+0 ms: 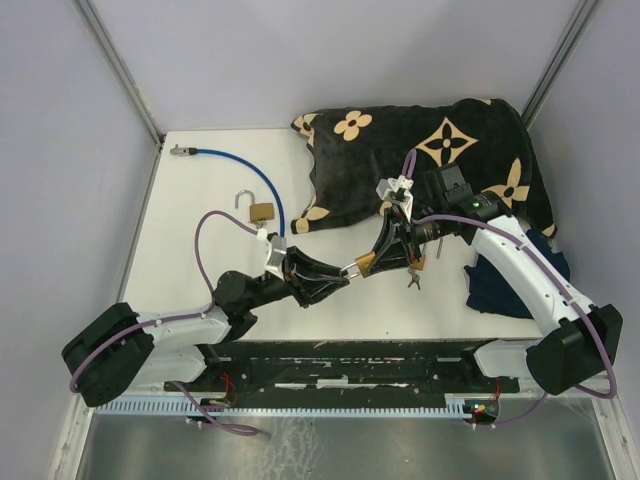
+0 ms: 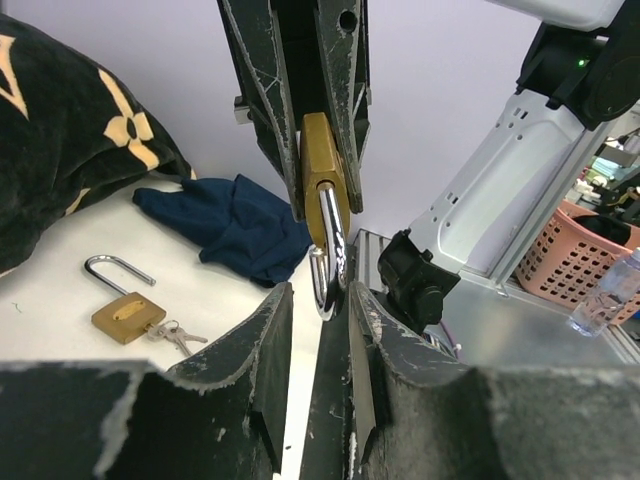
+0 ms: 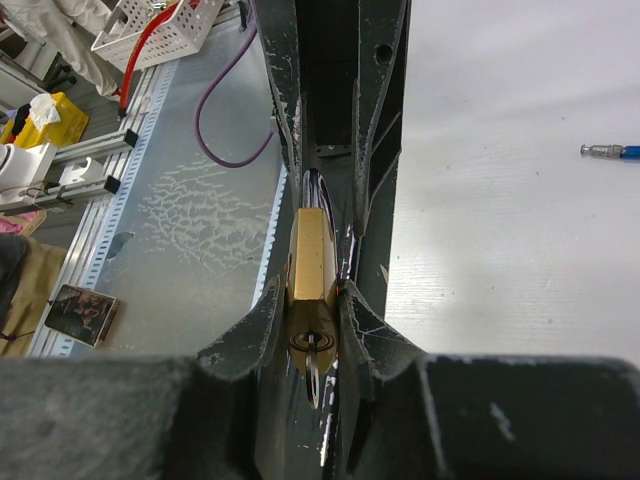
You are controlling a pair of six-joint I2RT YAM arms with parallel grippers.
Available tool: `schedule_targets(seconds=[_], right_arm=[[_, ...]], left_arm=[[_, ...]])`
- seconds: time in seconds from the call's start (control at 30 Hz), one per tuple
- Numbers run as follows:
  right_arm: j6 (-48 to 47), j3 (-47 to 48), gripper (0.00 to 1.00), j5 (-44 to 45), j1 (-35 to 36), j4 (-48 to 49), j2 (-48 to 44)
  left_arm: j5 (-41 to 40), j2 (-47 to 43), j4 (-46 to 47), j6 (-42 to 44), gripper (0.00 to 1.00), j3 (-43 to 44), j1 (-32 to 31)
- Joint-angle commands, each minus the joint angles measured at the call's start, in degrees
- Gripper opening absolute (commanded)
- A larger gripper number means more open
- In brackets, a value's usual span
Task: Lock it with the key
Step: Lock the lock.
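My right gripper [image 1: 370, 260] is shut on the brass body of a padlock [image 1: 364, 265] and holds it well above the table [image 1: 200, 190] at its middle. In the right wrist view the padlock [image 3: 311, 255] is clamped between my fingers. A key [image 3: 318, 352] sits in its keyhole, facing the camera. The steel shackle [image 2: 326, 262] points at my left gripper [image 2: 318, 296]. Those jaws stand narrowly apart round the shackle's bow, with a sliver of table showing on one side. The left gripper [image 1: 346, 274] meets the lock head-on.
A second brass padlock [image 2: 127, 316] with keys [image 2: 176, 336] lies on the table near a dark blue cloth [image 2: 235, 225]. A third padlock [image 1: 260, 211], its shackle up, lies by a blue cable [image 1: 262, 170]. A black flowered cushion [image 1: 430, 160] fills the back right.
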Motion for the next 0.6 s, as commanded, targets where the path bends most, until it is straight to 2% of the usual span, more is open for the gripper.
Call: schedule_targets(seconds=[0.0, 0.17, 0.43, 0.57], right_arm=[[-0.7, 2.0, 0.02, -2.7, -0.2, 0.6, 0.1], [-0.9, 2.0, 0.02, -2.5, -0.1, 0.6, 0.4], [-1.0, 1.9, 0.02, -2.4, -0.1, 0.6, 0.4], [-0.9, 2.0, 0.02, -2.3, -0.1, 0.6, 0.4]], left_arm=[[1.3, 0.0, 5.2, -2.7, 0.35, 2.3, 0.3], [1.2, 0.0, 6.3, -3.6, 0.34, 2.5, 0.3], [2.5, 2.1, 8.1, -4.5, 0.10, 2.8, 0.4], [2.7, 2.6, 7.9, -4.8, 0.13, 2.4, 0.8]])
